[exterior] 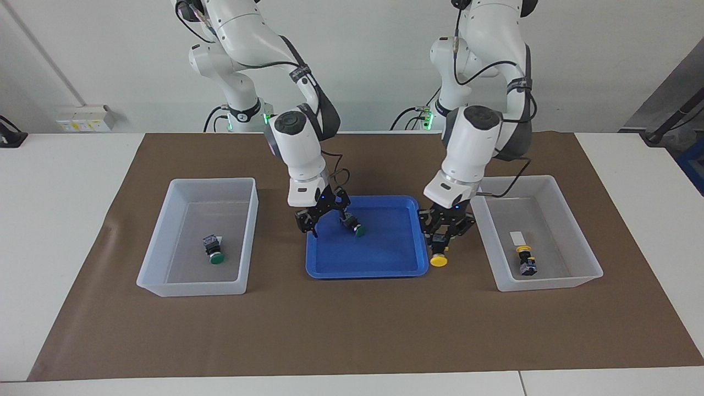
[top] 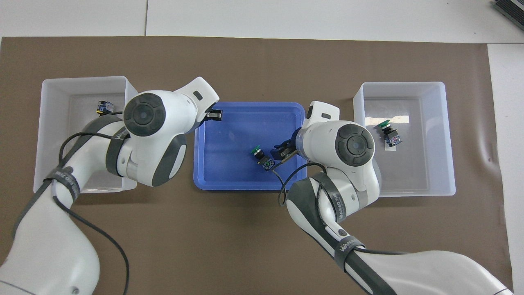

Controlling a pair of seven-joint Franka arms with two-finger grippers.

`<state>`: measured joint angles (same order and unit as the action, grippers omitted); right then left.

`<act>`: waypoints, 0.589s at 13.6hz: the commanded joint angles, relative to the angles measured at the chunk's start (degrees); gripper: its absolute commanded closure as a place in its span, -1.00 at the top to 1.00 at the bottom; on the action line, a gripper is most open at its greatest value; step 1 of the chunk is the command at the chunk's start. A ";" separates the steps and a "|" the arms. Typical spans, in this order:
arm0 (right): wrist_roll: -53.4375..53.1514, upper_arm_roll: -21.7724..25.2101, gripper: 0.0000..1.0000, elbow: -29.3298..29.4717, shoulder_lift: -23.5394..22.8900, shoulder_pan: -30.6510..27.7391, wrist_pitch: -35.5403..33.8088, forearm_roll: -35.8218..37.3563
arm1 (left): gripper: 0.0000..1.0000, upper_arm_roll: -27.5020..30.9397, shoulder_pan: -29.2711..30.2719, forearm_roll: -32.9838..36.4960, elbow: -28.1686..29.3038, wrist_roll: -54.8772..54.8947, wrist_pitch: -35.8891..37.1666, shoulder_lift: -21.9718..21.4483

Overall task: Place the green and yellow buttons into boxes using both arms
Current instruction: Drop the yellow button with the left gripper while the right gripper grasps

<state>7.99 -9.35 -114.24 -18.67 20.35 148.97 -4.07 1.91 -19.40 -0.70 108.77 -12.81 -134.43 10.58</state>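
Note:
My left gripper (exterior: pixel 443 235) is shut on a yellow button (exterior: pixel 438 258), cap down, held over the mat between the blue tray (exterior: pixel 374 258) and the box (exterior: pixel 572 220) at the left arm's end. That box holds another yellow button (exterior: pixel 525 259). My right gripper (exterior: pixel 329 220) is open, low over the tray, with a green button (exterior: pixel 353 225) lying by one finger. The box (exterior: pixel 159 231) at the right arm's end holds a green button (exterior: pixel 214 254). In the overhead view the right gripper (top: pixel 282 151) is beside the tray's green button (top: pixel 261 157); the held yellow button is hidden under the left arm.
A brown mat (exterior: pixel 352 330) covers the table's middle. The two boxes (top: pixel 49 123) (top: pixel 444 139) stand on either side of the blue tray (top: pixel 229 135). The boxed green button (top: pixel 389 133) lies on a white label. A wall socket (exterior: pixel 85 118) sits near the robots.

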 commanded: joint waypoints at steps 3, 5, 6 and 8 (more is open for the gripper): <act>1.42 -0.58 1.00 -0.37 -2.87 2.23 2.91 -1.73 | -1.00 -0.50 10.32 0.96 2.58 0.85 2.42 -3.64; 1.42 -0.58 1.00 -0.46 -3.04 2.85 3.00 -1.73 | -1.00 -0.59 14.45 0.96 3.98 4.17 -0.29 -3.63; 1.33 -0.58 1.00 -0.46 -3.13 3.81 3.08 -1.82 | -1.00 -0.68 16.65 0.96 5.82 7.76 -2.74 -3.81; 1.24 -0.58 0.61 -0.55 -3.13 3.90 2.82 -1.82 | -1.00 -0.59 19.82 0.96 8.02 14.01 -4.52 -3.72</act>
<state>7.99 -9.43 -114.32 -21.82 24.38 151.11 -4.42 2.06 -2.50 -0.67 113.06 -3.41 -135.90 8.10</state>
